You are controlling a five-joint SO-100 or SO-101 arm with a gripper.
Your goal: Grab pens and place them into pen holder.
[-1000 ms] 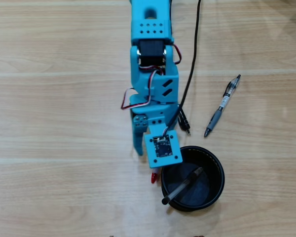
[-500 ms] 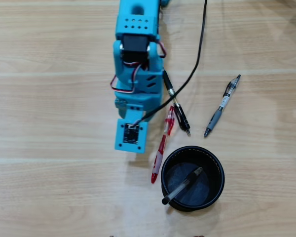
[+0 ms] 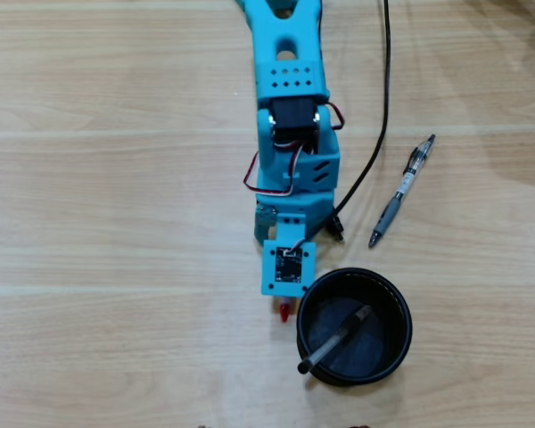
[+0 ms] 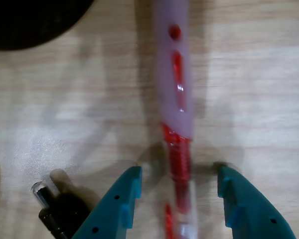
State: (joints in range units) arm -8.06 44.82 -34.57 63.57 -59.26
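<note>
A red pen (image 4: 173, 74) with a translucent pinkish grip lies on the wooden table, running up the wrist view. My gripper (image 4: 179, 172) is open, with one teal finger (image 4: 120, 199) on each side of the pen's barrel, low over the table. In the overhead view only a red tip (image 3: 285, 312) shows below the arm's camera mount (image 3: 287, 266). The black round pen holder (image 3: 355, 325) stands just right of it and holds one black pen (image 3: 337, 339). Its rim shows at the top left of the wrist view (image 4: 35, 25). A grey and black pen (image 3: 401, 192) lies on the table at the right.
A black cable (image 3: 382, 116) runs down the table beside the arm and ends at the camera on my gripper; the end of another pen shows at the bottom left of the wrist view (image 4: 57, 211). The blue arm (image 3: 290, 116) reaches in from the top edge.
</note>
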